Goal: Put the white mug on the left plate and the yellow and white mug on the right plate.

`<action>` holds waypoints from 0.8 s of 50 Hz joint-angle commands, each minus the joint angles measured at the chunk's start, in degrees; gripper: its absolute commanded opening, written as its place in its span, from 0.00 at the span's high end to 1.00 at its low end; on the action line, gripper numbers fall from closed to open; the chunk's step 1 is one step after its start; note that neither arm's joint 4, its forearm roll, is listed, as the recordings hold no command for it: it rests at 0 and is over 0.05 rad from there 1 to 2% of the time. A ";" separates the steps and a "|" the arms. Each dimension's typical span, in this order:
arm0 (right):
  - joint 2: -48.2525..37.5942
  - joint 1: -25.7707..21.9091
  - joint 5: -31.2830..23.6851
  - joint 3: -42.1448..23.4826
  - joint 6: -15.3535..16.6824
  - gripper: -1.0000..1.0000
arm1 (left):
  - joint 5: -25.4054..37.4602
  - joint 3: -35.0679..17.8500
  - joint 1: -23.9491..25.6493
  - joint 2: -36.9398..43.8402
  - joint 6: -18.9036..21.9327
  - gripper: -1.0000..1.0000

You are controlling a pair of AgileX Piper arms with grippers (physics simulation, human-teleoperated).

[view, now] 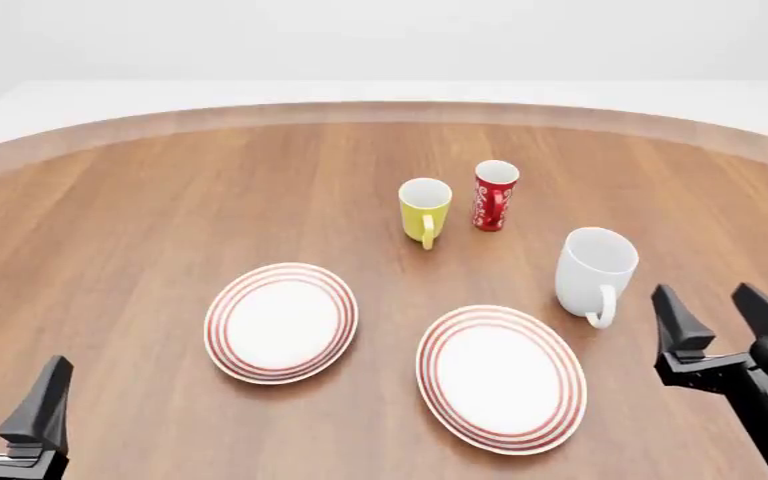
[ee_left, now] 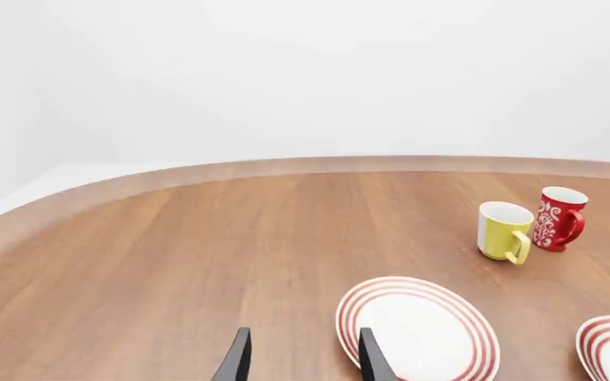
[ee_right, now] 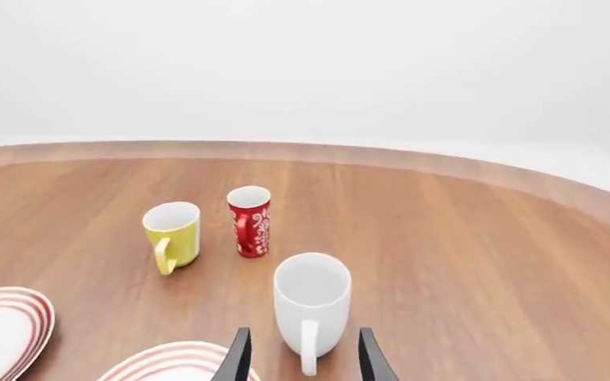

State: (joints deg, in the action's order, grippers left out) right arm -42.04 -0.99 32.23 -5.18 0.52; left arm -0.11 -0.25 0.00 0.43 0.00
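Observation:
The white mug (view: 594, 273) stands upright on the table right of the plates, its handle toward me. My right gripper (view: 704, 300) is open just right of it and nearer to me, holding nothing. In the right wrist view the white mug (ee_right: 311, 302) is straight ahead of the open gripper (ee_right: 303, 361). The yellow and white mug (view: 424, 209) stands farther back at centre. The left plate (view: 281, 322) and right plate (view: 502, 377) lie bare. My left gripper (view: 4, 395) is open at the near left, apart from everything.
A slim red mug (view: 495, 195) with white markings stands close to the right of the yellow and white mug. The round wooden table's far rim (view: 384, 112) curves across the back. In the left wrist view the left plate (ee_left: 416, 329) lies beside the open gripper (ee_left: 303, 357).

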 commanded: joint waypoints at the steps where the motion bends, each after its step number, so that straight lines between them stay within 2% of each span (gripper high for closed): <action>1: -9.79 1.62 8.24 -0.03 -1.30 0.00 | 0.00 0.00 0.00 0.00 0.00 0.00; 7: -15.32 1.88 13.03 0.16 -1.46 0.00 | 0.00 0.00 0.00 0.00 0.00 0.00; 16: -21.05 2.03 16.93 -0.25 -1.61 0.00 | 0.00 0.00 0.00 0.00 0.00 0.00; 23: -28.97 2.28 23.05 -0.91 -1.75 0.00 | 0.00 0.00 0.00 0.00 0.00 0.00; 40: -38.55 1.91 28.32 -3.69 -1.15 0.00 | 0.00 0.00 0.00 0.00 0.00 0.00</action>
State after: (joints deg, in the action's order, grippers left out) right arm -74.87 1.02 57.07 -7.54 -0.96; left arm -0.11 -0.25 0.00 0.43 0.00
